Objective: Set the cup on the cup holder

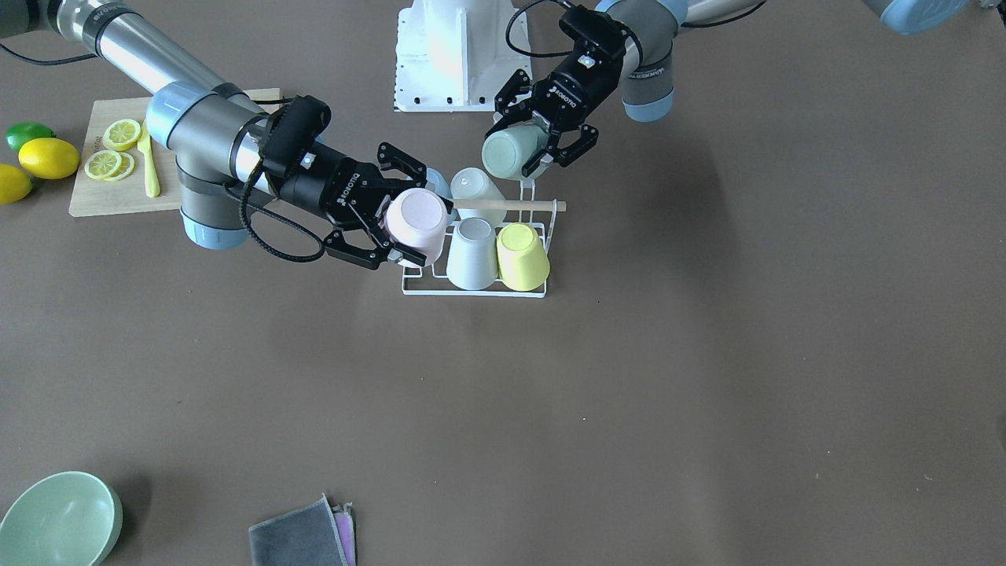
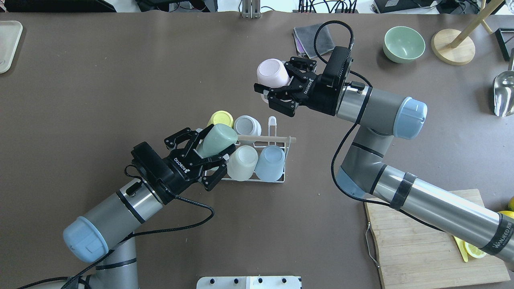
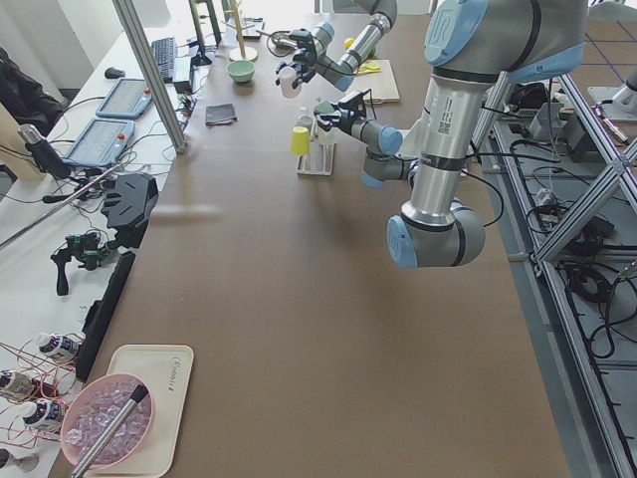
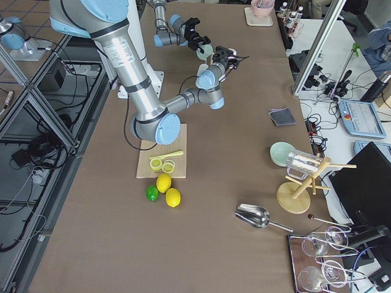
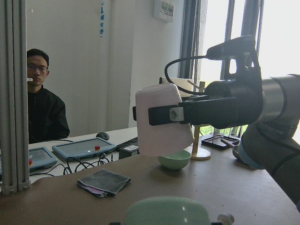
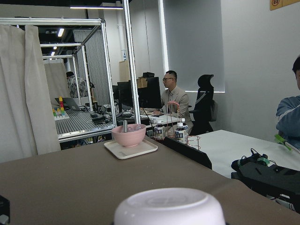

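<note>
Blue cup [image 1: 440, 183], apparently half-hidden by pink cup [image 1: 415, 220]

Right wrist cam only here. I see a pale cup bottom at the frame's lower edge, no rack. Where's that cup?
Observer: The pink cup is in the air, clamped in the right claw, not on the rack.
Operator: Left arm?
Observer: The left claw is shut on a green cup, raised by the rack's end on the robot's left.
Operator: Rack load?
Observer: Four cups sit on it: yellow, grey, white, blue.
</note>
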